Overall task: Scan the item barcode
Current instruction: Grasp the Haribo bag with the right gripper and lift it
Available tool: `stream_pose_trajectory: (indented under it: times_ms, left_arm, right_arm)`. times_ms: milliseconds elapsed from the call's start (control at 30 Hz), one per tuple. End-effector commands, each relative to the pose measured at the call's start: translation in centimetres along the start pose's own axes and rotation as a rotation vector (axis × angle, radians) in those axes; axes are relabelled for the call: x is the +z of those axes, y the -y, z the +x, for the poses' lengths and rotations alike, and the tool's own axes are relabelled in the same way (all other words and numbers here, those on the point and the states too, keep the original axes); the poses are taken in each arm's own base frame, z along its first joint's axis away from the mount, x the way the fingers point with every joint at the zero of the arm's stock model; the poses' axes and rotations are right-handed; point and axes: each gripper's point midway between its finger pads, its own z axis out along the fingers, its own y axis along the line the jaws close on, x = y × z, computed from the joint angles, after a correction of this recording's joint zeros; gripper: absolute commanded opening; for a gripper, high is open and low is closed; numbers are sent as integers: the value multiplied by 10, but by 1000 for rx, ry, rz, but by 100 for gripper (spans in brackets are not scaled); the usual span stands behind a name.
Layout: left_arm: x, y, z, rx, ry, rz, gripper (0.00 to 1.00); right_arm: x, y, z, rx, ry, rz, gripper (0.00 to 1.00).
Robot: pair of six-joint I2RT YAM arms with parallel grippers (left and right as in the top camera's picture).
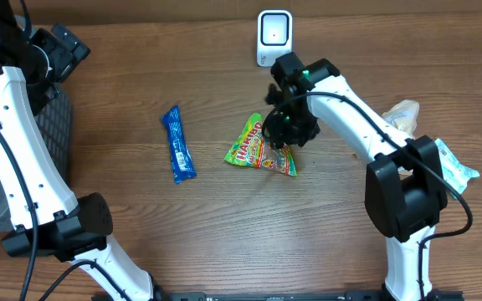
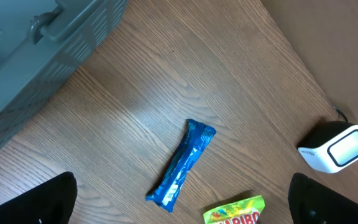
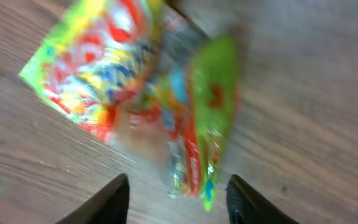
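Our right fingers [image 3: 118,200] stand apart at the bottom of the wrist view, either side of a blurred candy bag [image 3: 123,74] corner, not pinching it. The bag lies on the worktop [image 1: 224,234] at the overhead view's centre, below the scanner [image 1: 274,33] at top centre. We should grip one edge, leaving the barcode uncovered. Our left fingers [image 2: 48,202] gape, empty.

White arm links [image 1: 341,104], black joints [image 1: 402,196], black cables [image 1: 470,219], black right gripper [image 3: 178,198].
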Motion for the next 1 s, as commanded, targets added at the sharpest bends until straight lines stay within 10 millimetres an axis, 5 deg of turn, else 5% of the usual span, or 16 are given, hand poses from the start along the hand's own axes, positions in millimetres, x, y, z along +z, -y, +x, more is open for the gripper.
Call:
stream_pose_trajectory:
  times_ms: [0,233,400,700,800,867,967]
  left_arm:
    - [-14,3,2,-2,26,26,100]
    - [-14,3,2,-2,26,26,100]
    - [-14,3,2,-2,26,26,100]
    - [-14,3,2,-2,26,26,100]
    - [-14,3,2,-2,26,26,100]
    - [-14,3,2,-2,26,26,100]
    - [-14,3,2,-2,26,26,100]
  right_arm:
    - [-23,-36,-17,-266,106,92,67]
    - [1,-72,-9,-450,105,230,78]
    - [38,-48,0,-439,86,289,75]
    - [69,-26,10,-420,81,320,69]
    - [78,-19,13,-411,85,344,55]
    - [79,-11,13,-369,99,383,25]
    - [78,-8,9,-329,120,404,4]
